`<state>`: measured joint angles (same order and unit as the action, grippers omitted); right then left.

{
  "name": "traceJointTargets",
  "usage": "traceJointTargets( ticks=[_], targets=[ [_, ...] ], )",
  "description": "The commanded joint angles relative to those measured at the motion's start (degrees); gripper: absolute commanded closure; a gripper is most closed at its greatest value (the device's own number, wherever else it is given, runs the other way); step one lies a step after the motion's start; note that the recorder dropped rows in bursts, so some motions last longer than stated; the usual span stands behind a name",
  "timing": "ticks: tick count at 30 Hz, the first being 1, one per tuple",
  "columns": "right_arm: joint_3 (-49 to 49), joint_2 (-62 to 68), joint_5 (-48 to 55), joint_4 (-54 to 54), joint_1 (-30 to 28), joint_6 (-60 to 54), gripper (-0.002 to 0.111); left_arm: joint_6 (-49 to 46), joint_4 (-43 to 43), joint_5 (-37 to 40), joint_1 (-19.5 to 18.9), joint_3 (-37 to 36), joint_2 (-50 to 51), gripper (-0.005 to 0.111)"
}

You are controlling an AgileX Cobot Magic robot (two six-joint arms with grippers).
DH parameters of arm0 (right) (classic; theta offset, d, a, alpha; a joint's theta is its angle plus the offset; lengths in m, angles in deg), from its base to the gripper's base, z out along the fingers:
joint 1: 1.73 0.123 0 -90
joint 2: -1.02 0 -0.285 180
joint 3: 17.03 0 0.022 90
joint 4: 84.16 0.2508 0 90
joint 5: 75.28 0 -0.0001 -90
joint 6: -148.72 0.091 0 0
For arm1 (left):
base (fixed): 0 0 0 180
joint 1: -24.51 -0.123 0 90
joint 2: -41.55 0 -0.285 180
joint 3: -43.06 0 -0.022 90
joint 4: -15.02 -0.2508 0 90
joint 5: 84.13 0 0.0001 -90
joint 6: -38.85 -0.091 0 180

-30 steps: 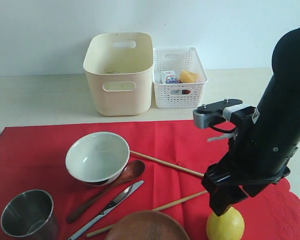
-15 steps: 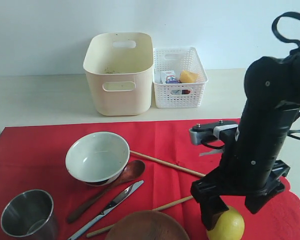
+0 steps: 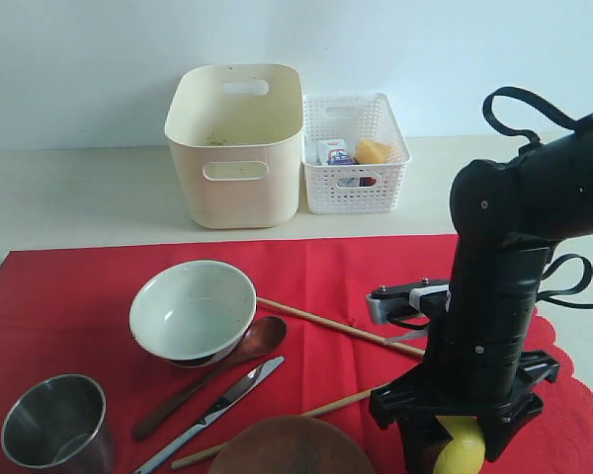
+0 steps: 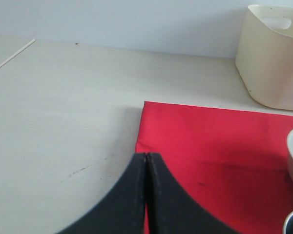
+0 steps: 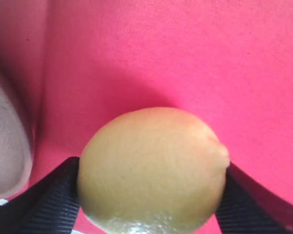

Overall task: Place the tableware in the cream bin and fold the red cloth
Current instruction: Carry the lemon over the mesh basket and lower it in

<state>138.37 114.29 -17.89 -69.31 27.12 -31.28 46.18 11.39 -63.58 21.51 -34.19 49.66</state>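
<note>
The red cloth (image 3: 356, 267) was found spread flat and unfolded on the table (image 3: 79, 197). All the tableware lay on it, and none was in the cream bin (image 3: 235, 148). The bin was seen upright on the bare table beyond the cloth's far edge, with a white lattice basket (image 3: 356, 188) just beside it.

On the cloth were noted:
- the white bowl (image 3: 193, 311);
- the wooden spoon (image 3: 212, 370), its head beside the bowl's base;
- the metal knife (image 3: 217, 403), next to the spoon;
- the steel cup (image 3: 57, 423), upright near the left corner in the exterior view.

The brown plate (image 3: 292, 446) was cut off by the lower edge of that view, and only its far half was recorded. The two chopsticks (image 3: 326, 323) were observed apart from each other, their right ends hidden behind the right arm.

The right gripper (image 5: 149, 204) was set down over the lemon (image 5: 151, 168) on the right part of the cloth. Its fingers (image 5: 49, 200) were laid against both flanks of the fruit, clamping it. Whether the lemon was lifted clear of the cloth could not be determined. In the exterior view most of the lemon was masked by the arm.

The left gripper (image 4: 146, 161) was outside the exterior view. In the left wrist view its fingers were pressed together on nothing, above the cloth's edge near a corner.

The basket's contents, a yellow wedge (image 3: 373, 150) and a printed pack (image 3: 334, 153), could not be made out further.
</note>
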Motion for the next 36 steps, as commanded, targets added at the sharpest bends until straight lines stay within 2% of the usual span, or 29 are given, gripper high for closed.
traceJointTargets(
  ticks=[1, 15, 26, 36],
  targets=[
    [-0.21, -0.79, -1.65, -4.05, 0.20, -0.31, 0.108, -0.01, -0.32, -0.33, 0.27, 0.04, -0.32, 0.106],
    [2.43, -14.05, -2.22, -4.89, 0.20, -2.11, 0.108, -0.01, -0.32, -0.33, 0.27, 0.04, -0.32, 0.106],
    [14.94, -16.58, -7.33, -5.21, 0.09, -2.94, 0.108, -0.01, -0.32, -0.33, 0.27, 0.04, -0.32, 0.106],
    [27.76, -11.23, -9.88, -12.86, -0.72, 0.30, 0.108, -0.01, -0.32, -0.33, 0.27, 0.04, -0.32, 0.106]
  ],
)
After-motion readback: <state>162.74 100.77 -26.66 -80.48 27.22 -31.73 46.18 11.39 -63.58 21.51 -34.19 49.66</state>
